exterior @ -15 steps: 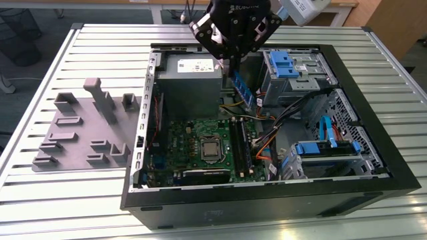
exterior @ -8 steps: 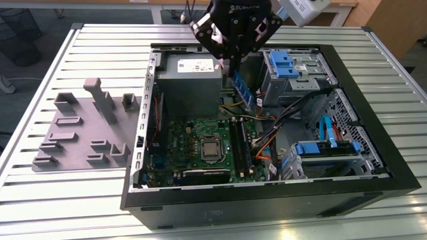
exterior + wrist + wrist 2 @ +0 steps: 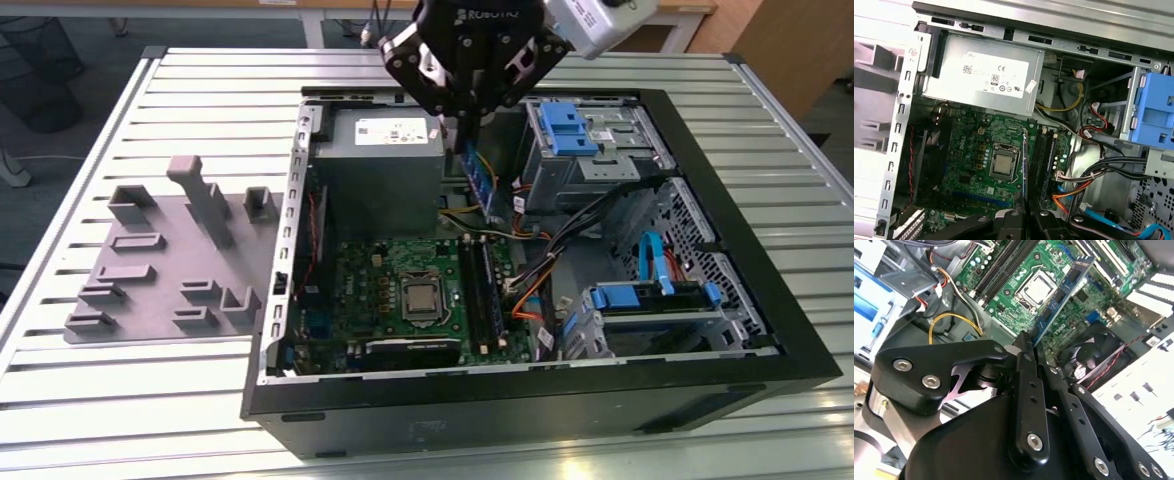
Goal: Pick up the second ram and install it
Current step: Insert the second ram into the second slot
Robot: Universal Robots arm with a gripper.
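My gripper (image 3: 461,120) hangs over the open computer case and is shut on the second ram (image 3: 482,180), a thin blue stick with dark chips. The stick hangs from the fingers over the gap between the power supply and the drive cage, above the green motherboard (image 3: 387,270). In the second wrist view the ram (image 3: 1064,290) juts out from between the black fingers (image 3: 1026,385) over the board. The first wrist view has the ram (image 3: 1025,165) edge-on, just beside the black slot rails (image 3: 1046,155). Those rails (image 3: 483,290) lie at the board's edge toward the exterior view's right.
A grey power supply (image 3: 380,160) fills the case's far corner. A blue drive cage (image 3: 577,130) and bundled cables (image 3: 587,215) crowd the exterior view's right side. The bare processor (image 3: 420,298) sits mid-board. A grey fixture tray (image 3: 174,260) lies outside the case on the slatted table (image 3: 80,370).
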